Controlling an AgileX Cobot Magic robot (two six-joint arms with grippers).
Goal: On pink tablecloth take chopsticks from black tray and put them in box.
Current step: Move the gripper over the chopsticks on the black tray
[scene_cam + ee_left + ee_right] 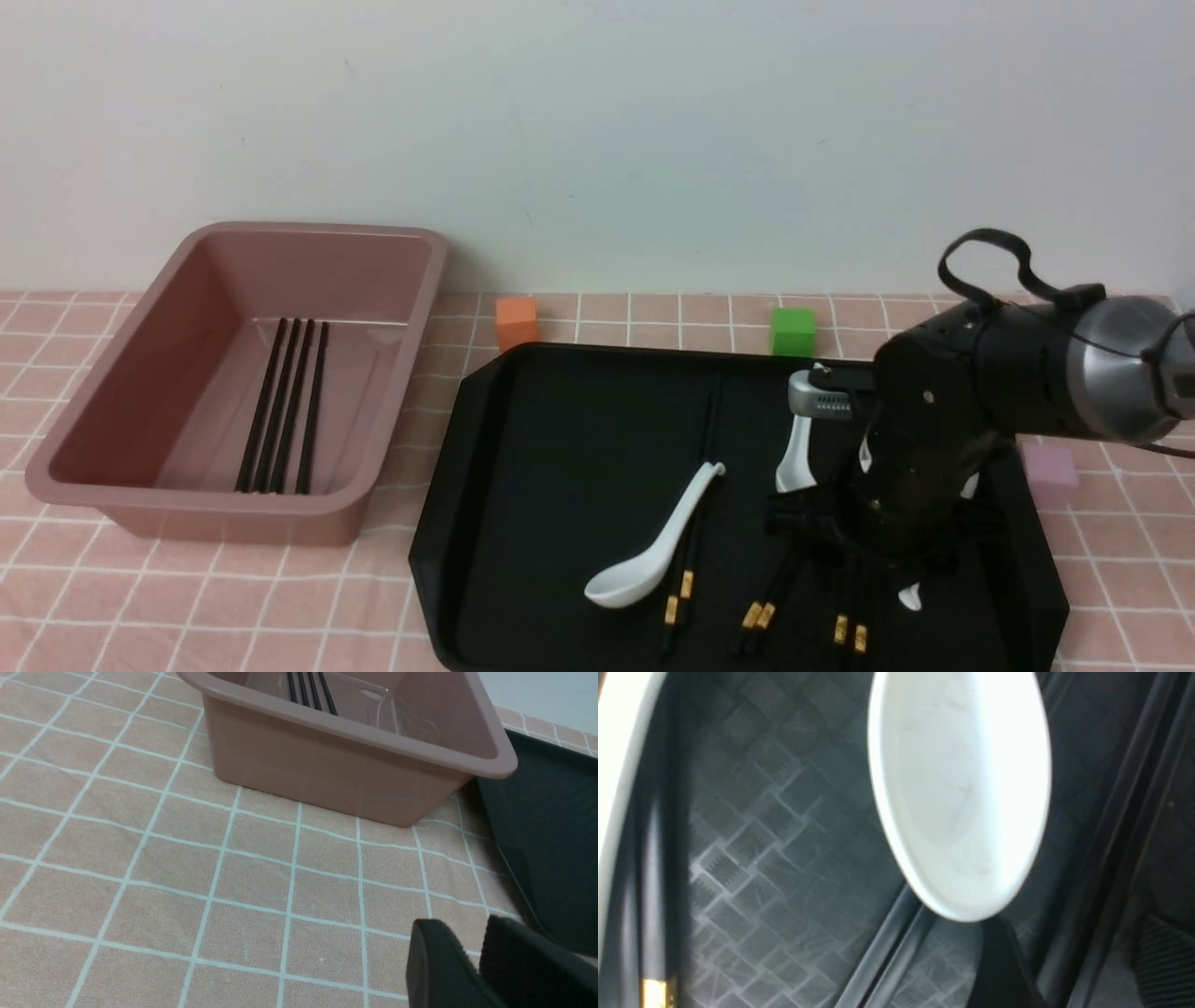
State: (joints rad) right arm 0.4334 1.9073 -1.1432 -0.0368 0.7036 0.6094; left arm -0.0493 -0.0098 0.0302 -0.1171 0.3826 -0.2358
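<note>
On the pink tablecloth (233, 597) the mauve box (103, 411) at the left holds several black chopsticks (285, 406). The black tray (579, 439) carries more chopstick pairs with gold bands (679, 597), (758, 614), (850, 633). My right gripper (854, 560) points down onto the tray's right part. In the right wrist view it (1078, 952) is open, with its fingers on either side of a chopstick pair (1120, 826) just above the tray floor. My left gripper (467, 933) is partly open and empty, low over the cloth in front of the box (336, 774). It is out of the front view.
White ceramic spoons lie on the tray (653, 551), (798, 457); one spoon bowl (962, 793) is right beside my right gripper. Orange (516, 322), green (793, 330) and pink (1048, 469) cubes sit on the cloth behind and right of the tray. A wall stands behind.
</note>
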